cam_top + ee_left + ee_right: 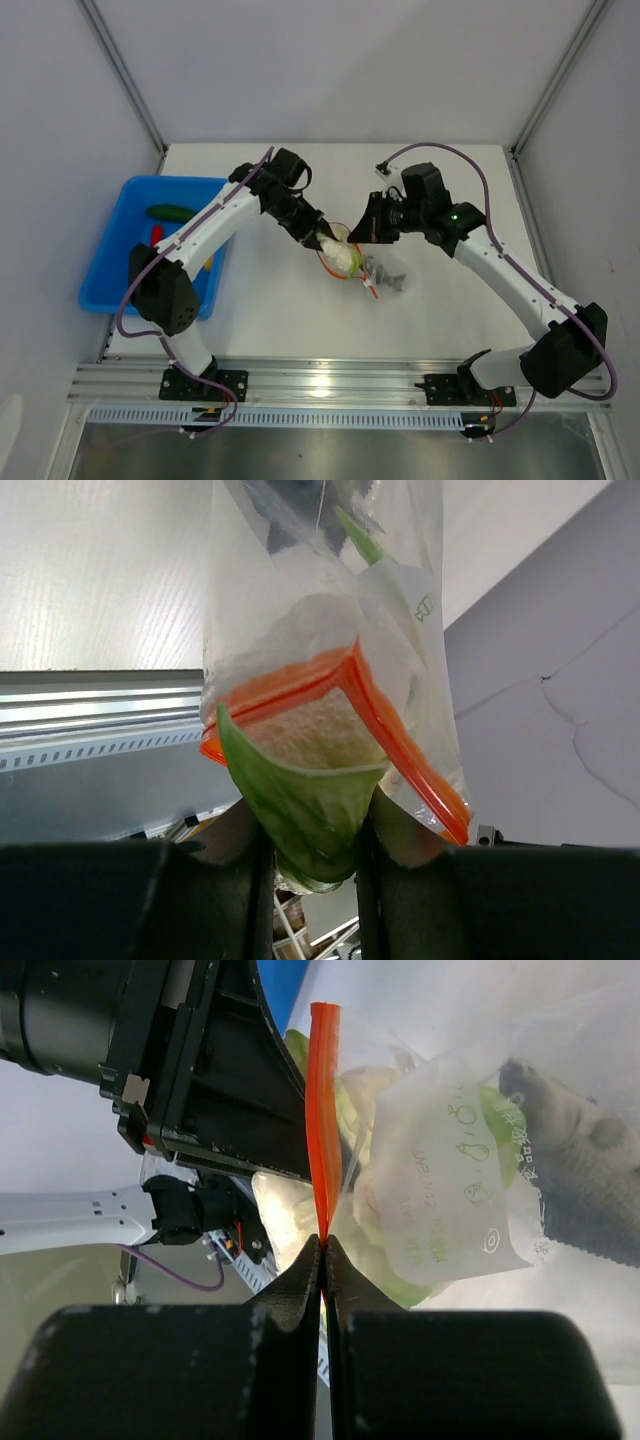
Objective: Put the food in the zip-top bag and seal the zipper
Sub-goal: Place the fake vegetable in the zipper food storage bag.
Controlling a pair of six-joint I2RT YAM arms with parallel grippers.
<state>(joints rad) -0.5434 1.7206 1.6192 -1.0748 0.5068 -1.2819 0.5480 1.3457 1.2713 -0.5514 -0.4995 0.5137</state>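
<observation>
My left gripper is shut on the green end of the white-green leafy vegetable. Its white end pokes into the open mouth of the clear zip-top bag. The orange-red zipper rings the vegetable. My right gripper is shut on the zipper strip and holds the bag's mouth up. In the top view the bag hangs between both grippers above the table centre. The dark green cucumber, red chili and orange-yellow piece lie in the tray. No grape bunch shows.
The blue tray stands at the table's left edge. A grey rough piece shows through the bag's wall, beside its white printed label. Metal rails run along the near edge.
</observation>
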